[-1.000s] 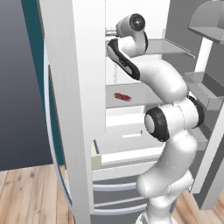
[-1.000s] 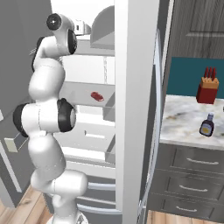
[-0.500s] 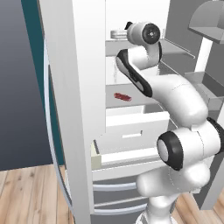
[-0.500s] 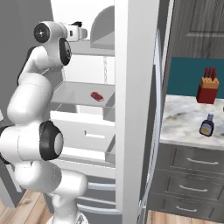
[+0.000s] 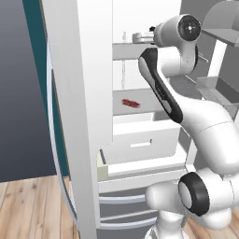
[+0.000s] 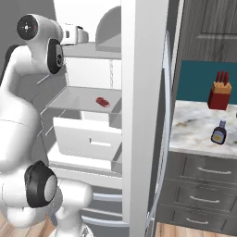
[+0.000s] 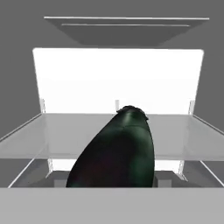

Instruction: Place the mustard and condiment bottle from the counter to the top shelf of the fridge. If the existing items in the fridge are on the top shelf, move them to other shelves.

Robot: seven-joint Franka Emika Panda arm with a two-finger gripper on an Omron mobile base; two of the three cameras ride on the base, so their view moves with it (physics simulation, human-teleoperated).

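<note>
My gripper [image 5: 139, 37] is up at the fridge's top shelf [image 7: 175, 131], also seen from the other side as the gripper [image 6: 79, 34]. In the hand view a dark green, rounded vegetable [image 7: 118, 153] rises from the bottom between my fingers and hides them; it is held just in front of the glass shelf. The condiment bottle [image 6: 218, 133], dark with a yellow label, stands on the marble counter [image 6: 194, 125] to the right of the fridge. The mustard is out of view.
A small red item [image 5: 131, 103] lies on the middle shelf [image 6: 74, 99]. Below it a white drawer [image 5: 140, 144] sits pushed in. The open fridge door [image 5: 70, 116] is on the left. A red knife block [image 6: 219, 92] stands at the counter's back.
The arm has folded differently, its elbow swinging down and towards the base, and the hand has drawn back a little from the top shelf. The fridge and counter are unchanged.
</note>
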